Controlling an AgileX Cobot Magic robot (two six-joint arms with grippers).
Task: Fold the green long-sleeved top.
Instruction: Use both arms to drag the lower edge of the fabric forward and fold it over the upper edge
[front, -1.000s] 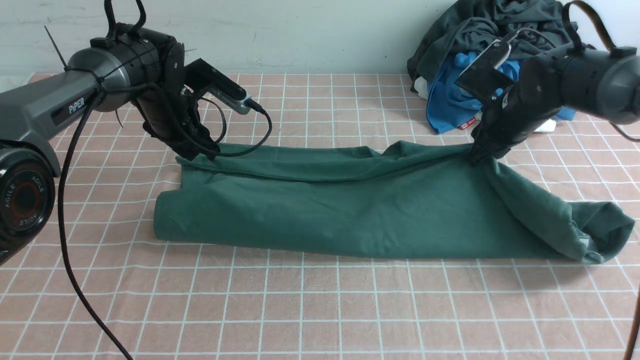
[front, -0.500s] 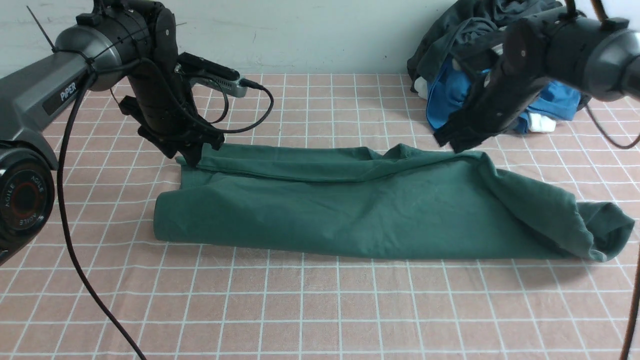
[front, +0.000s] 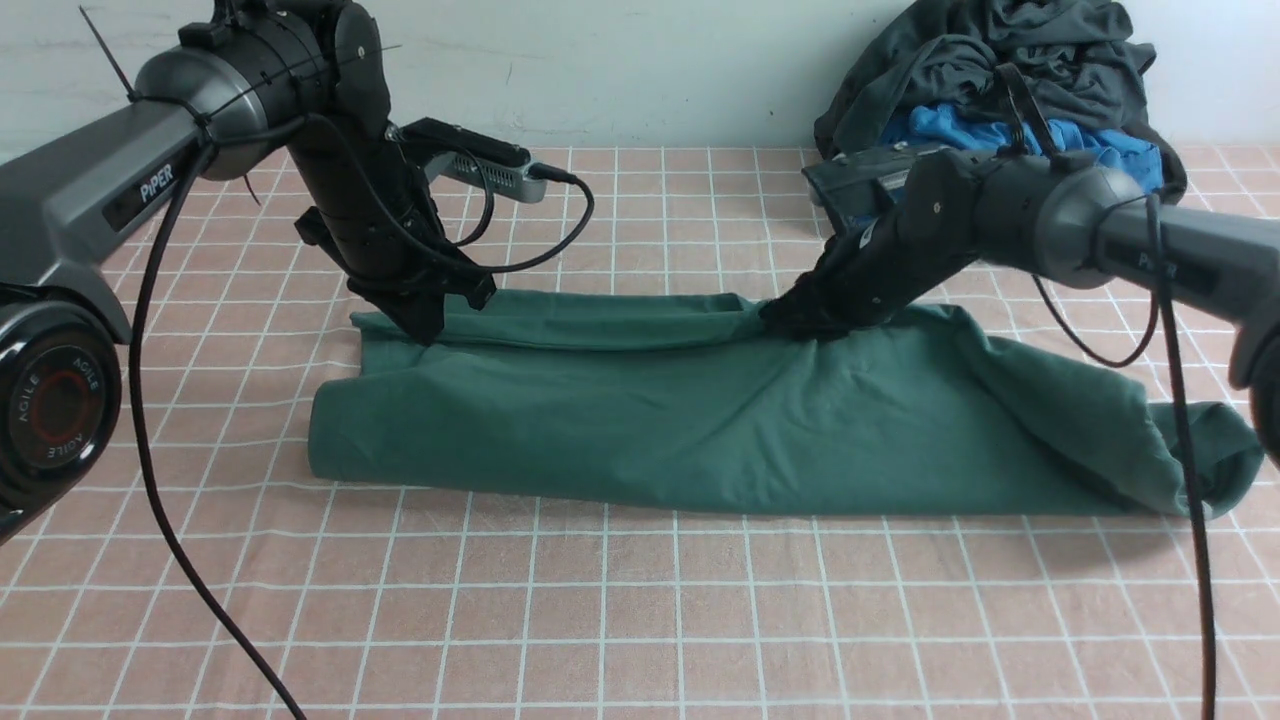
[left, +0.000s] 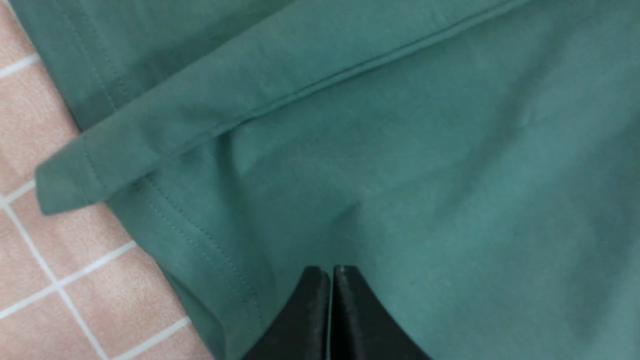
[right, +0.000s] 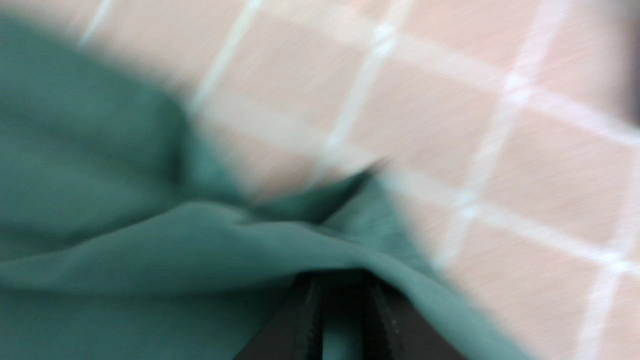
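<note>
Folding under way: the green long-sleeved top (front: 700, 420) lay banded across mid-frame on the worktop (front: 640, 620). We saw the left hand (front: 425, 325) clenched at its upper-left corner. The right hand (front: 790, 322), swung in from upper right within the last half-second, nosed its upper edge, grip unclear. Next, we judged: draw the cloth right with the right hand, move the left to the front edge.

Pale wall (front: 650, 60) behind — pink tablecloth (front: 640, 620) with a white grid spreads below, evenly lit.
</note>
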